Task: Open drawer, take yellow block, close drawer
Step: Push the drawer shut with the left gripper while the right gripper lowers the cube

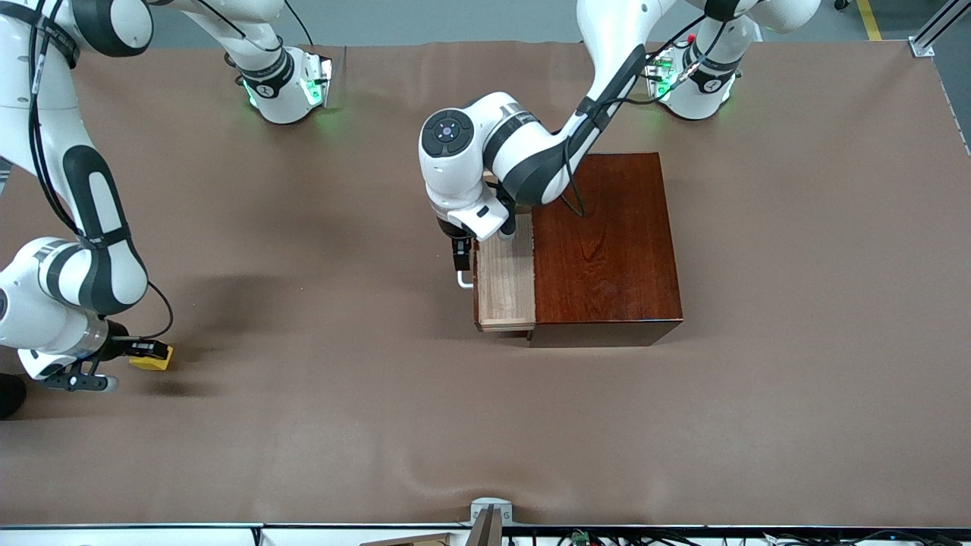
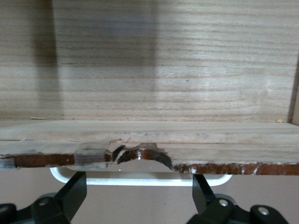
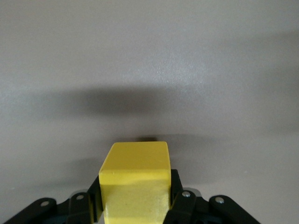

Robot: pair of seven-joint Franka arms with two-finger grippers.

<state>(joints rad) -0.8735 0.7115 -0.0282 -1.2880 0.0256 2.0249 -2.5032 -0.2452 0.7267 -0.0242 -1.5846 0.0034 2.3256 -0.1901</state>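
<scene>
With the drawer (image 1: 504, 282) pulled partway out of the dark box (image 1: 607, 243), the block is already out and only the closing step looks left.

Right tool (image 1: 142, 350) is clamped shut on the yellow block (image 1: 152, 358), low over the surface (image 1: 318, 409) near the edge at the right arm's end, well apart from the box. Fingers (image 3: 180, 196) pinch 2 opposite faces of the block, so it sits square between them. The arm appears to be holding it clear of the drawer's travel.

Left tool (image 1: 460, 262) is at the white handle (image 1: 463, 280), at the drawer front. Its 2 black fingers (image 2: 70, 193) stand wide, in front of the bar (image 2: 140, 177) and gripping nothing. That placement suits a push on the front to shut it, as I read it.

Materials:
- box: glossy reddish-brown wood, flat top
- drawer interior (image 2: 154, 60): pale, straight-grained bare wood, nothing in the part that shows
- drawer front's top edge: chipped finish, rough patch near the middle
- handle: smooth white U-shaped bar
- block: plain matte yellow, cube-like, crisp edges
- surface: brown matte covering, slightly rippled
</scene>
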